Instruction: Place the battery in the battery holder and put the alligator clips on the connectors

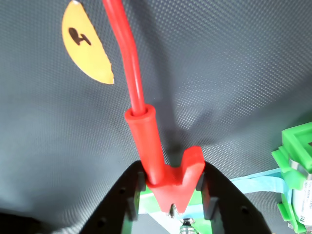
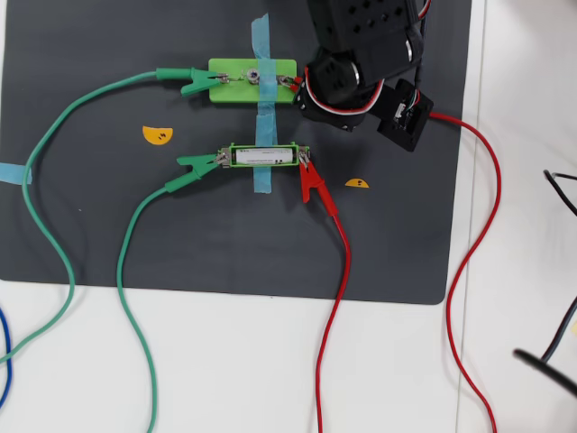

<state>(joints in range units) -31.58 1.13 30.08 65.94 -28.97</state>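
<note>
A: Wrist view?
B: Gripper (image 1: 171, 192) clenched on red alligator clip (image 1: 161, 163), over a green block.
A: Overhead view?
B: Battery (image 2: 264, 157) sits in battery holder (image 2: 263, 146); arm (image 2: 361, 63) at the upper block's (image 2: 230, 87) right end.

A dark grey textured mat (image 2: 225, 244) lies on the white counter (image 2: 270, 361), carrying two orange half-round paper stickers (image 2: 157, 134) and light-blue tape strips (image 2: 261, 36).
</note>
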